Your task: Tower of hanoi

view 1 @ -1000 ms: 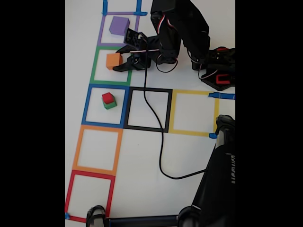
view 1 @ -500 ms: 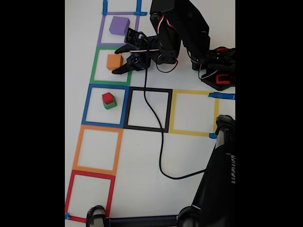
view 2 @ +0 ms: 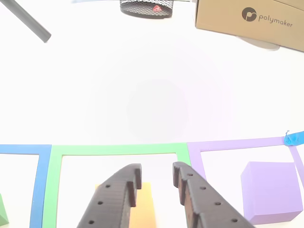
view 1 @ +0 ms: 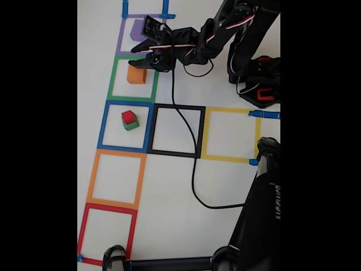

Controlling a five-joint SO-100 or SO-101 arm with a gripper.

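Fixed view: the black arm [view 1: 237, 34] reaches leftward across the white surface [view 1: 169, 186], its fingers [view 1: 139, 56] parted and holding nothing, poised over the boundary between the purple tape square [view 1: 120, 39] and the green tape square [view 1: 111, 79]; the orange cube [view 1: 135, 75] sits just below the fingers inside the green square, whether touched or merely overhung cannot be told; the purple cube [view 1: 136, 29] lies just above the fingers, partly hidden behind the gripper body; further below the fingers, in the blue tape square [view 1: 103, 127], the red cube [view 1: 129, 117] rests on top of the green cube [view 1: 132, 125]; a black cable [view 1: 193, 169] trails from the gripper down across the black tape square [view 1: 201, 132].

From the other view, the two dark fingers [view 2: 156, 180] rise from the bottom edge with an open gap between their tips; the orange cube [view 2: 142, 209] shows beneath and between them, mostly behind the left finger, inside the green tape square [view 2: 114, 149]; the purple cube [view 2: 270, 190] stands to the right of the fingers within the purple tape square [view 2: 237, 143], apart from them; a sliver of the green cube [view 2: 2, 216] shows at the far left edge; beyond the fingers, at the top right, a cardboard box [view 2: 247, 19] marked "polymaker" stands on the surface [view 2: 142, 85].
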